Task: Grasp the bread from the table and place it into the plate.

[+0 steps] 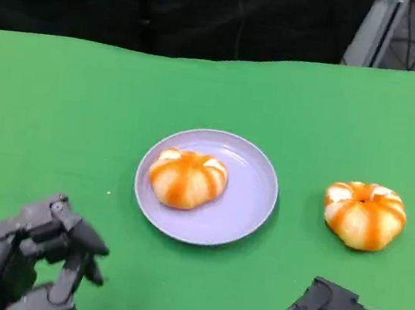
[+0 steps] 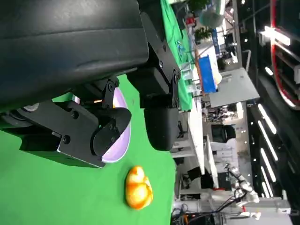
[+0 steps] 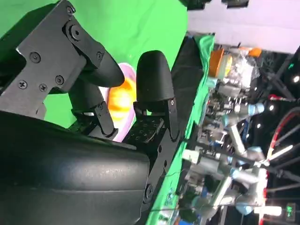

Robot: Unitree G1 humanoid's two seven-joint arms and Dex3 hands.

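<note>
Fingers of both hands are apart, holding nothing, while one bread lies on the desk right of the plate, looking soft and light, best cupped round its sides.

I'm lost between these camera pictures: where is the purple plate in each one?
Head view: purple plate at centre, carrying a plated bun.
Left wrist view: behind the left hand, near the loose bun.
Right wrist view: a sliver behind the right hand.
Shared landmark: the green table.
</note>
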